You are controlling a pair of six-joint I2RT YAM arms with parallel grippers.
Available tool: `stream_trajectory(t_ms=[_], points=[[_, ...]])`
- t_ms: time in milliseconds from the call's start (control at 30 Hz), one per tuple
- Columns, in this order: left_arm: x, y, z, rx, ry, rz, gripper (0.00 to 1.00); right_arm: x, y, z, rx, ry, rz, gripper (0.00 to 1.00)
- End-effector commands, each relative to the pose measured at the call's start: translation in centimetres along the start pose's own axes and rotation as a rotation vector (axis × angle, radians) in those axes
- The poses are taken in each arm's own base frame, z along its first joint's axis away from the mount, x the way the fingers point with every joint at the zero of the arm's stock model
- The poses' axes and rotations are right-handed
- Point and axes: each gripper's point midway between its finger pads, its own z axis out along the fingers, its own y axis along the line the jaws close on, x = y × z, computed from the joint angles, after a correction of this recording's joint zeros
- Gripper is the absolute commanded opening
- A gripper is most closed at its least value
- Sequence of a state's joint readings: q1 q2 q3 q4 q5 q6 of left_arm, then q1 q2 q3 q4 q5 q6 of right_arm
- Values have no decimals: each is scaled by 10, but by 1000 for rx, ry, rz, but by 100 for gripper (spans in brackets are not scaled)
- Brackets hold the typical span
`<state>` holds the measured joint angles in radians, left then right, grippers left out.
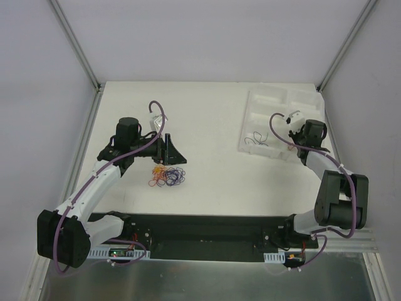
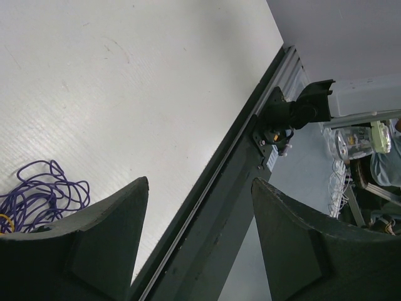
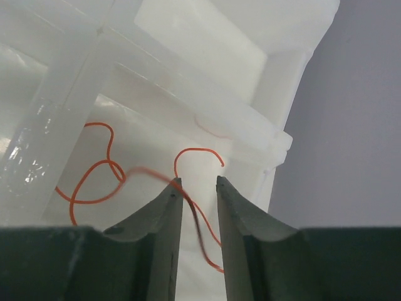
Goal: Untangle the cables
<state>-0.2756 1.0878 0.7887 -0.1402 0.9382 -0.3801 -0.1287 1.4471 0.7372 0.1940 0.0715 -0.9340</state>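
The cables [image 1: 168,177] lie as a small bunch of purple, orange and red curly wires on the white table, just in front of my left gripper [image 1: 169,150]. In the left wrist view the purple loops [image 2: 39,193] lie at the lower left, beside the left finger, and my left gripper [image 2: 200,182] is wide open and empty. My right gripper [image 1: 288,128] hovers over the white tray [image 1: 269,103]. In the right wrist view its jaws [image 3: 197,182] stand slightly apart, and a thin orange wire [image 3: 199,148] lies in a tray compartment and crosses the gap between them.
A dark thin wire [image 1: 255,139] lies in the tray's near left compartment. The tray's walls [image 3: 207,100] rise around the right fingers. The black rail [image 2: 213,207] along the table's near edge runs well clear of the left gripper. Metal frame posts stand at the table's back corners.
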Motion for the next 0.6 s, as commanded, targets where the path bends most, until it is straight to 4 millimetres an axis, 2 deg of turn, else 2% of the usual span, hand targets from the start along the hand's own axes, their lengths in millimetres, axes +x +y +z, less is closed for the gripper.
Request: stream_trajectory(t_ms=[0,200,300,367,400,433,500,567], points=[[-6,-7,-2,13,-12,51,66,-13,-19,-14,92,60,-28,35],[-10,2,-6,-24,-37,47,66,-20,-29,-47,144,68,77,49],[-13,8,-9,-53,-58,42,66,-23,-33,-70,169,49,160,61],[-16,14,-11,-82,-77,39,66,-26,-39,-86,196,30,212,77],[-18,17,-13,-97,-89,39,66,-29,-41,-94,209,18,246,92],[-20,21,-14,-112,-99,36,66,-34,-44,-103,220,-4,282,96],[-23,29,-18,-149,-120,22,66,-47,-49,-123,260,-47,396,96],[-27,43,-22,-210,-146,-8,66,-67,-35,-136,183,-100,546,96]])
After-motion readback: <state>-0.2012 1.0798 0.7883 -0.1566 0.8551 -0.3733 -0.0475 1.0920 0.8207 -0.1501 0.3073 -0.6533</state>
